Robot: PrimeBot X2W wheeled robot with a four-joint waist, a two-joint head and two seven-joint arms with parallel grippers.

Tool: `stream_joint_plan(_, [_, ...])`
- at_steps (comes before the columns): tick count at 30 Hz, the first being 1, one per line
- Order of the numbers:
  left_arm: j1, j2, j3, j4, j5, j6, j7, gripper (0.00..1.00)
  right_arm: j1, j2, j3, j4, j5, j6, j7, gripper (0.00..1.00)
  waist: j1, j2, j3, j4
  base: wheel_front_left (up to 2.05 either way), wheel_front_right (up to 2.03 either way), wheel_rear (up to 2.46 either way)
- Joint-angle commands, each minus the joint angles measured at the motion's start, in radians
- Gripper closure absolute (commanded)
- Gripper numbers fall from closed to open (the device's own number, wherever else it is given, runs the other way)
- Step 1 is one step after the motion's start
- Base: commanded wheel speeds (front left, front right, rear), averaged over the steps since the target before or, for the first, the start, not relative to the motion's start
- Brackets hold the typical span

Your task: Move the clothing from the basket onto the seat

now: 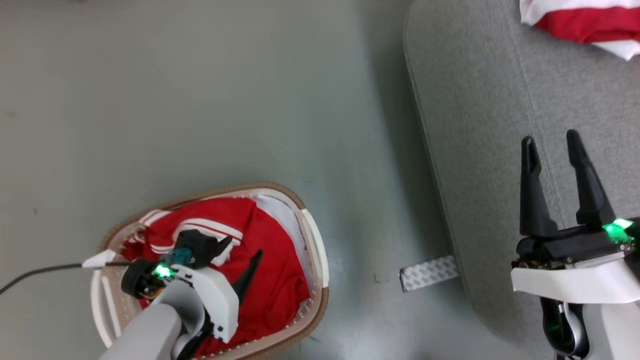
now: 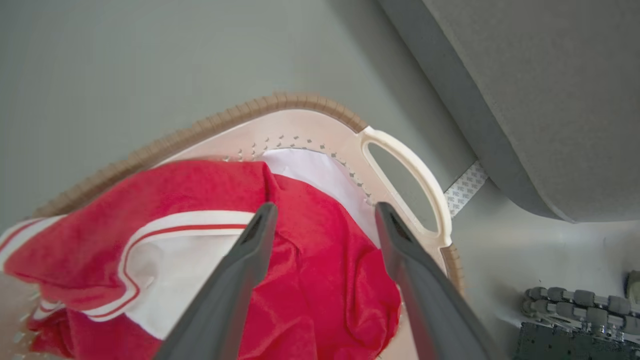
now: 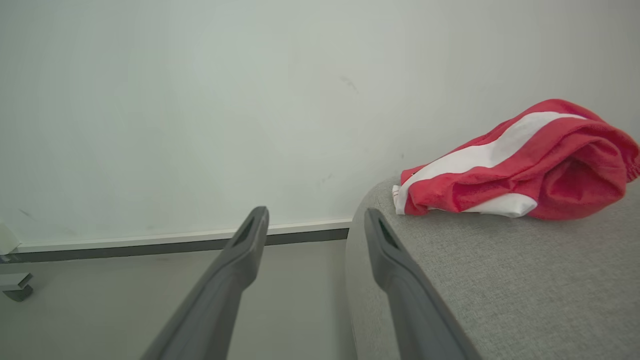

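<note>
Red clothing (image 1: 280,285) lies heaped in the basket (image 1: 320,252), which stands on the floor (image 1: 200,100) beside the seat (image 1: 500,125). Another red-and-white piece (image 1: 580,22) sits on the seat's far end. The left gripper (image 1: 243,247) hangs over the heap, fingers spread wide, holding nothing. The right gripper (image 1: 550,139) hovers above the seat, equally wide and empty.
</note>
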Motion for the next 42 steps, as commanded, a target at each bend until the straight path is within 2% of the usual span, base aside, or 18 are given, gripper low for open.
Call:
stream_joint_plan(1, [-0.022, 0.014, -0.002, 0.012, -0.009, -0.002, 0.004, 0.0, -0.015, 0.003, -0.003, -0.007, 0.006, -0.003, -0.003, 0.0, -0.0002, 0.0, 0.053, -0.029, 0.0, 0.0, 0.0])
stream_joint_plan(8, [-0.14, 0.017, -0.063, 0.167, -0.097, -0.002, 0.053, 0.0, -0.056, 0.003, 0.004, -0.051, 0.038, -0.003, -0.003, 0.0, -0.0002, 0.0, 0.154, -0.064, 0.0, 0.0, 0.0])
stream_joint_plan(15, [-0.266, 0.027, -0.13, 0.347, -0.018, -0.001, 0.107, 0.0, -0.101, 0.003, 0.016, -0.108, 0.048, -0.003, -0.003, 0.0, -0.0002, 0.0, 0.239, -0.078, 0.0, 0.0, 0.0])
stream_joint_plan(24, [-0.334, 0.025, -0.27, 0.476, 0.036, -0.001, 0.123, 0.0, -0.12, 0.003, 0.001, -0.179, 0.063, -0.003, -0.003, 0.0, -0.0002, 0.0, 0.289, -0.076, 0.0, 0.0, 0.0])
stream_joint_plan(25, [-0.34, 0.023, -0.283, 0.488, 0.036, -0.001, 0.126, 0.2, -0.122, 0.003, 0.002, -0.18, 0.062, -0.003, -0.003, 0.0, -0.0002, 0.0, 0.291, -0.075, 0.0, 0.0, 0.0])
stream_joint_plan(27, [-0.349, 0.017, -0.304, 0.505, 0.031, -0.001, 0.117, 1.0, -0.123, 0.003, 0.005, -0.181, 0.058, -0.003, -0.003, 0.0, -0.0002, 0.0, 0.291, -0.072, 0.0, 0.0, 0.0])
stream_joint_plan(36, [-0.353, -0.007, -0.368, 0.533, -0.035, -0.001, 0.01, 1.0, -0.118, 0.003, 0.004, -0.153, 0.031, -0.003, -0.003, 0.0, -0.0002, 0.0, 0.234, -0.05, 0.0, 0.0, 0.0])
stream_joint_plan(42, [-0.321, -0.055, -0.406, 0.54, -0.094, -0.001, -0.069, 1.0, -0.111, 0.002, 0.002, -0.133, -0.006, -0.003, -0.003, 0.0, -0.0002, 0.0, 0.122, -0.012, 0.0, 0.0, 0.0])
